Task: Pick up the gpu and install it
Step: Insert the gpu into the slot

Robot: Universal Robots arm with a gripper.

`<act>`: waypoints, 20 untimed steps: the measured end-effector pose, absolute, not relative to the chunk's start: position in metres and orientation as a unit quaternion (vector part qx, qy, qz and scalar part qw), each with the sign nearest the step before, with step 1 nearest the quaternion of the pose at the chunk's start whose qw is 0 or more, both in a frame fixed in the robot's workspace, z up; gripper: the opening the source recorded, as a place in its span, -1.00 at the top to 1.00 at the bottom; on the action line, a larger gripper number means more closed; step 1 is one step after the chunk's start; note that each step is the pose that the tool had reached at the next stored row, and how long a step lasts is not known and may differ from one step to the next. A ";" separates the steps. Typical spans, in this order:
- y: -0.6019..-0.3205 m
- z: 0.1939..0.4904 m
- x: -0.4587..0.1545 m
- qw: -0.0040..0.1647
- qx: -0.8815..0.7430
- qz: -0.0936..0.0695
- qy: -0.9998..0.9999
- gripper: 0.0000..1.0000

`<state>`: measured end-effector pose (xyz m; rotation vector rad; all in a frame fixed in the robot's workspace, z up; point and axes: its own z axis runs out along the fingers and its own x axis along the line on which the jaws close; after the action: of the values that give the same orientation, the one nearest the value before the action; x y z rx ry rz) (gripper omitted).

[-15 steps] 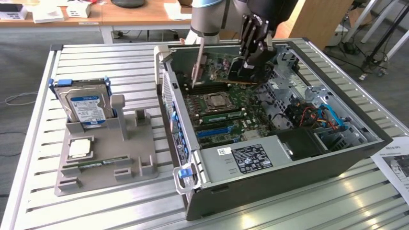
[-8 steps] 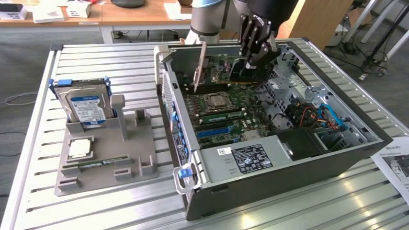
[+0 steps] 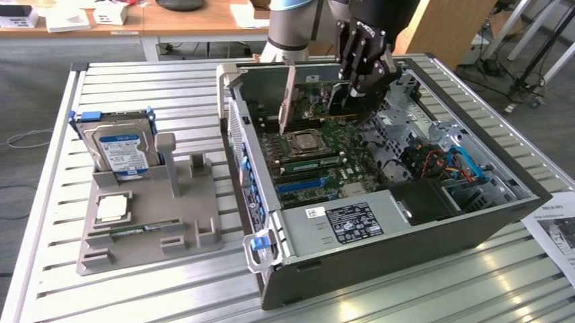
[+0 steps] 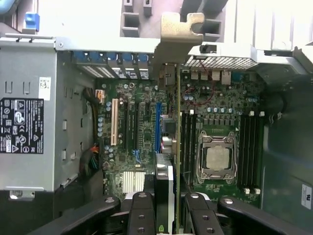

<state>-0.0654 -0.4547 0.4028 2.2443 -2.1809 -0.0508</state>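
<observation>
The gpu (image 3: 310,101) hangs on edge above the motherboard (image 3: 337,168) inside the open computer case (image 3: 404,249), its silver end bracket (image 3: 289,101) toward the case's rear wall. My gripper (image 3: 357,91) comes down from above and is shut on the card's far end. In the wrist view the gpu (image 4: 168,161) runs edge-on away from my gripper (image 4: 168,213), its fingers (image 4: 142,215) pressing either side of it. The bracket (image 4: 177,34) does not yet reach the rear slot openings. The card lies about over the blue slot (image 4: 157,120); it is not yet seated.
A grey parts holder (image 3: 180,222) on the exterior view's left carries a hard drive with a blue label (image 3: 121,151), a processor chip (image 3: 112,207) and a memory stick (image 3: 134,230). The power supply (image 3: 355,222) and processor socket (image 3: 306,141) sit inside the case. A paper sheet (image 3: 557,232) lies at the right.
</observation>
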 end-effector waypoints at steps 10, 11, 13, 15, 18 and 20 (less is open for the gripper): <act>-0.455 0.402 -0.065 0.003 0.734 -0.013 -0.679 0.44; -0.455 0.402 -0.065 0.003 0.734 -0.013 -0.679 0.44; -0.455 0.402 -0.065 0.003 0.734 -0.013 -0.679 0.44; -0.455 0.401 -0.066 0.002 0.734 -0.012 -0.679 0.44; -0.455 0.398 -0.068 -0.001 0.734 -0.008 -0.679 0.44; -0.455 0.394 -0.070 -0.001 0.734 -0.007 -0.679 0.44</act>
<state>-0.0698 -0.4548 0.3944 2.3072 -2.1349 -0.0208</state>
